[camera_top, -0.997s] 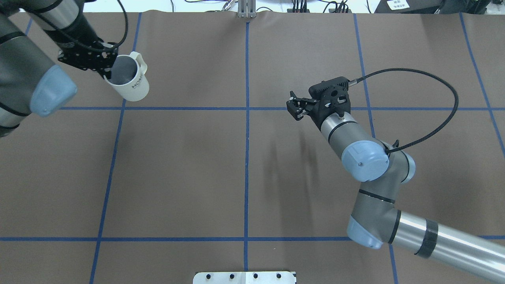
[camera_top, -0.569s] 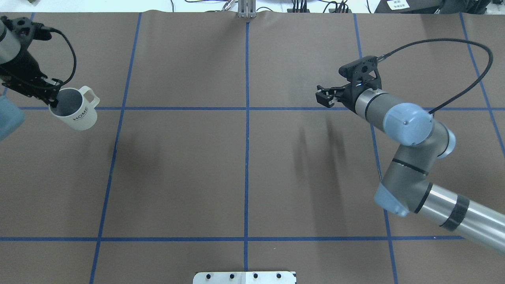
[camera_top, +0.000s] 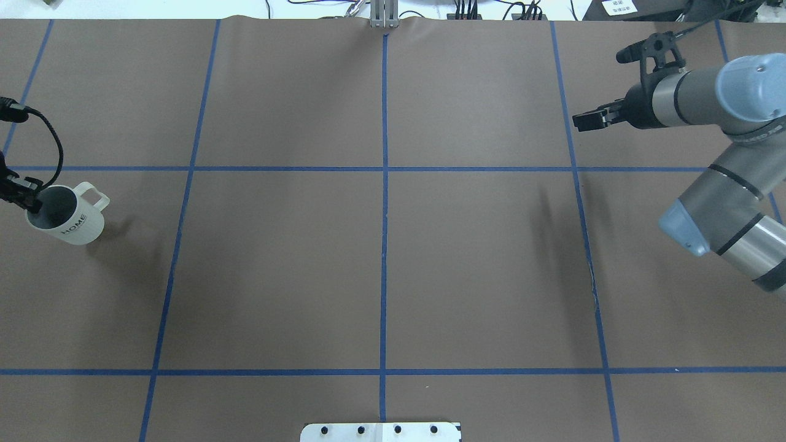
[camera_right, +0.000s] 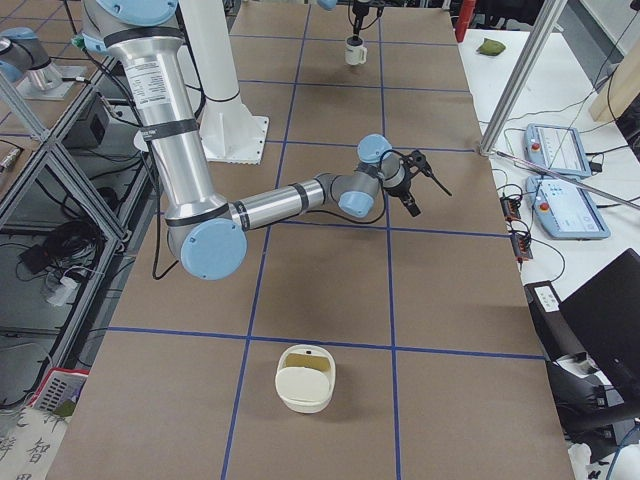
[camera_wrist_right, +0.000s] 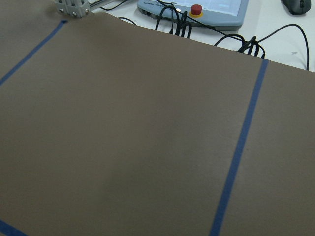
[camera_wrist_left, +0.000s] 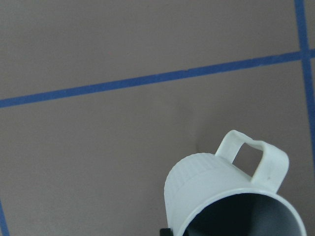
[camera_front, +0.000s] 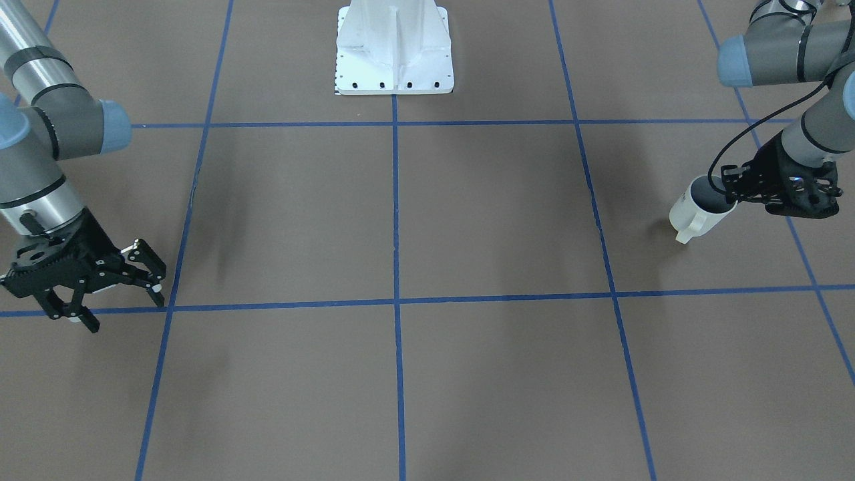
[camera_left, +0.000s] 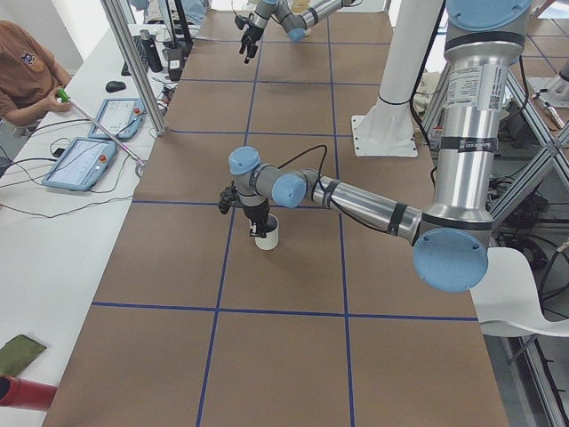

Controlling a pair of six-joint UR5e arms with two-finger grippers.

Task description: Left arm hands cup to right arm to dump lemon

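Note:
The white cup [camera_top: 69,218] [camera_front: 695,212] with "HOME" lettering hangs tilted, low over the table's far left. My left gripper [camera_top: 27,199] [camera_front: 729,190] is shut on its rim, opposite the squared handle [camera_wrist_left: 253,157]. The part of its grey inside that shows holds nothing. The lemon shows in no view. My right gripper [camera_front: 125,312] [camera_top: 580,121] stands open and empty, far off over the table's right side. In the left exterior view the cup [camera_left: 267,235] sits under the near arm's wrist.
The robot's white base plate [camera_front: 394,73] stands at mid table edge. A cream rounded container [camera_right: 305,378] sits on the table at the right end. Teach pendants [camera_right: 560,205] and cables lie on the side bench, where a person [camera_left: 22,76] sits.
The left arm has carried the cup left and nearer to the robot, lowering it. The right arm has swung away to the far right, its gripper still open.

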